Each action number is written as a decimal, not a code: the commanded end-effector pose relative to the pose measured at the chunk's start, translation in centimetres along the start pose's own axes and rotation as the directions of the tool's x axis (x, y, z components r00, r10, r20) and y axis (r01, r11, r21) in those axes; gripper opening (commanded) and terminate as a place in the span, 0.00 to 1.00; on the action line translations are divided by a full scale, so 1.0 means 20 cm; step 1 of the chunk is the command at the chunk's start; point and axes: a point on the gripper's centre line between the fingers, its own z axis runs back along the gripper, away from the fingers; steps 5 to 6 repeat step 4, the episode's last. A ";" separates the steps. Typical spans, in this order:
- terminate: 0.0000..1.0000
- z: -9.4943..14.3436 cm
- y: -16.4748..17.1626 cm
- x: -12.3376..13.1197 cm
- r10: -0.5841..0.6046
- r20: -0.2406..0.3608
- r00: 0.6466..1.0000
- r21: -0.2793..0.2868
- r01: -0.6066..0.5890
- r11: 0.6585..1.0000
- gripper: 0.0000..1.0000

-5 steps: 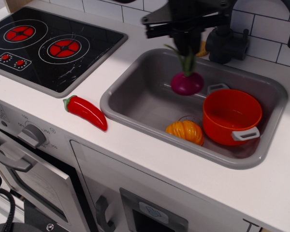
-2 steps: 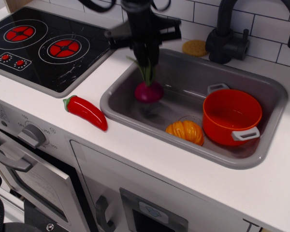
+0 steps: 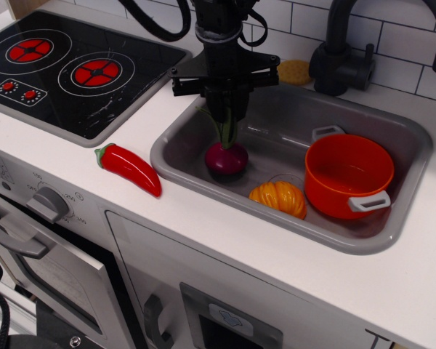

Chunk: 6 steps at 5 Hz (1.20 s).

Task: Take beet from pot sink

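A: Where is the small round dark purple beet with the long green leaves (image 3: 227,156) relative to the black tool (image 3: 226,110)?

B: Directly beneath it. The leaves run straight up into the tool, so the beet's long axis is vertical, in line with the tool. The tool looks clamped on the leaf stalk, with the bulb hanging from it.

A: And where is the bulb itself?

B: Low in the big grey plastic sink (image 3: 179,149), in the left part of the basin. It seems to be at or just touching the floor; I cannot tell for sure whether it rests there. It is well clear of the round orange pot with grey handles (image 3: 349,174), which stands to the tool's right, empty as far as I can see.

A: Anything close by?

B: An orange ribbed pumpkin (image 3: 278,198) lies near, below and to the right of the tool, apart from the bulb. A red chili pepper (image 3: 128,169) sits out on the white worktop (image 3: 80,156), to the tool's left.

A: How does the beet look?

B: Glossy, smooth, upright, undamaged. I'd judge only the release is left.
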 end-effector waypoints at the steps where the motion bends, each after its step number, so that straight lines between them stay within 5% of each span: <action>1: 0.00 0.15 -0.02 0.04 0.041 0.071 0.997 -0.025 -0.040 0.999 1.00; 2: 0.00 0.27 -0.03 0.02 0.072 0.076 0.995 -0.072 -0.066 0.995 1.00; 3: 0.00 0.27 -0.03 0.02 0.072 0.076 0.995 -0.072 -0.066 0.995 1.00; 4: 1.00 0.27 -0.03 0.02 0.072 0.076 0.995 -0.072 -0.066 0.995 1.00; 6: 1.00 0.27 -0.03 0.02 0.072 0.076 0.995 -0.072 -0.066 0.995 1.00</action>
